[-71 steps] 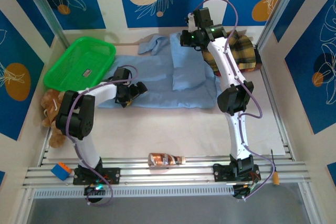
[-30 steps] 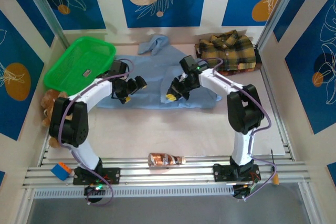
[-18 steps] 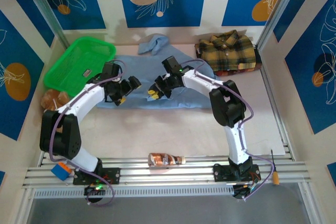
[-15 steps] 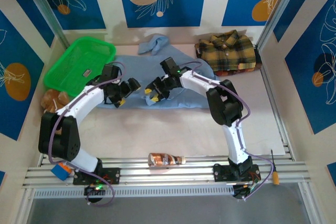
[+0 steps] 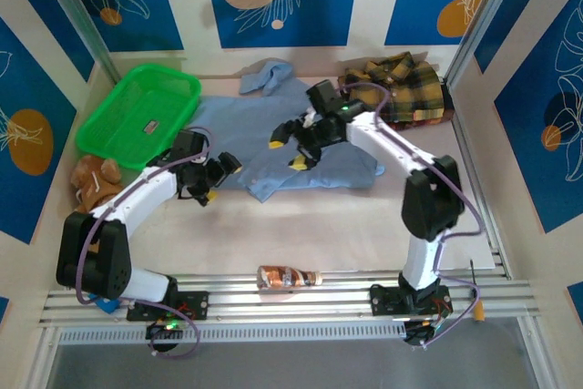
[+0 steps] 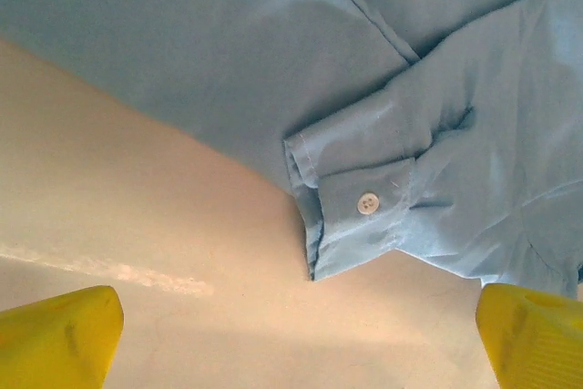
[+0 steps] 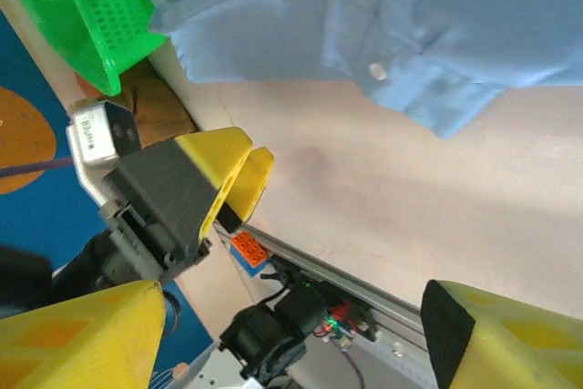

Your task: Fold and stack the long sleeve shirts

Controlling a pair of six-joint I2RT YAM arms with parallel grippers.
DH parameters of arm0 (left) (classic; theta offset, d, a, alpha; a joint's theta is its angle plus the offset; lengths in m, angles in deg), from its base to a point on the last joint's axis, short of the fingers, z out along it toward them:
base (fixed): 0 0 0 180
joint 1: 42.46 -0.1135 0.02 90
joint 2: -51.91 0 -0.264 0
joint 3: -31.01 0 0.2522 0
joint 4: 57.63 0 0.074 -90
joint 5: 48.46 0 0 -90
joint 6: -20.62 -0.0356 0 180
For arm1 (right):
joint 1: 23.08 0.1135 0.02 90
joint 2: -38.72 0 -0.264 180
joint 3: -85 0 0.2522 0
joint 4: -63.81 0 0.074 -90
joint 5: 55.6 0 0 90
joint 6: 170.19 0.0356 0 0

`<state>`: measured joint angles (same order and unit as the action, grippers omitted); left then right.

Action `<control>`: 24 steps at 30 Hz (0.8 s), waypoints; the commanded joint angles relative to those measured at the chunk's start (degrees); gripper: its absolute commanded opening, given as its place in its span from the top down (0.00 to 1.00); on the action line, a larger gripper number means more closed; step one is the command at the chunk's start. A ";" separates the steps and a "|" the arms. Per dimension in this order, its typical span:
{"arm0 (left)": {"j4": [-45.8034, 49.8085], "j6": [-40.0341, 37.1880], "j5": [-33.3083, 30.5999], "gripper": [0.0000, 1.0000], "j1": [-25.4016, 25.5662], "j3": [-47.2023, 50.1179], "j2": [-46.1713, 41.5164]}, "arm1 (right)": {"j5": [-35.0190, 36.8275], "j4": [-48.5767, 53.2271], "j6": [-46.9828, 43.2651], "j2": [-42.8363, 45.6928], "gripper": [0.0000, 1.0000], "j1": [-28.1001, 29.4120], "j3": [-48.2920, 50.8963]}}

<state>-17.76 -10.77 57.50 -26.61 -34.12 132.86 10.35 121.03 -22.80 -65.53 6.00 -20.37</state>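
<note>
The plain light blue button-up cloth shirt (image 5: 246, 129) lies spread flat on the pale table (image 5: 346, 225), one sleeve toward the back wall and the other folded across the body so that the cuff lies at the middle of the near edge. The yellow-and-dark-brown plaid flannel shirt (image 5: 421, 102) lies folded at the far right corner of the table, apart from the blue one. The left gripper (image 5: 222, 179) sits low just beside the blue shirt's near left edge, its jaws spread wide with nothing between them. In the left wrist view its yellow fingertips (image 6: 56, 336) frame bare table (image 6: 137, 225), and the blue shirt (image 6: 209, 52) with its white-buttoned cuff (image 6: 364, 202) lies just ahead, untouched by either tip. The right gripper (image 5: 286, 154) hangs over the left half of the blue shirt, its jaws also well apart and gripping nothing. In the right wrist view its yellow fingers (image 7: 77, 339) stand wide at the bottom corners, with the blue shirt (image 7: 455, 15) and its cuff below, the left gripper (image 7: 241, 184) close by over the table, and the green plastic mesh basket (image 7: 82, 15) at the upper left. That basket (image 5: 107, 134) sits at the table's far left, beside the blue shirt
</note>
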 commanded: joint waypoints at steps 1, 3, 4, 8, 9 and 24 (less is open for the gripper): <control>-4.46 5.02 3.33 0.05 3.84 0.50 2.65 | 5.17 7.52 -12.17 3.36 0.22 -2.22 2.77; -6.72 7.64 3.28 0.09 6.19 0.70 4.62 | 8.87 9.62 -16.88 5.47 0.18 -2.65 3.70; -8.15 9.22 3.06 0.11 7.32 1.03 5.67 | 9.85 10.38 -18.73 6.33 0.18 -3.16 4.46; -10.57 14.50 1.43 0.21 11.41 1.44 9.99 | 10.53 10.72 -22.16 9.55 0.18 -6.20 8.34; -11.04 15.54 0.99 0.23 12.20 1.74 10.63 | 10.27 10.53 -22.59 10.20 0.18 -6.87 9.09; -14.43 18.97 -4.30 0.61 14.49 -1.53 20.75 | 5.96 7.53 -25.15 14.71 0.18 -9.71 13.88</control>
<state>-28.78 8.22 57.09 -12.93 -34.84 150.04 18.55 128.79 -46.69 -52.35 -3.33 -7.76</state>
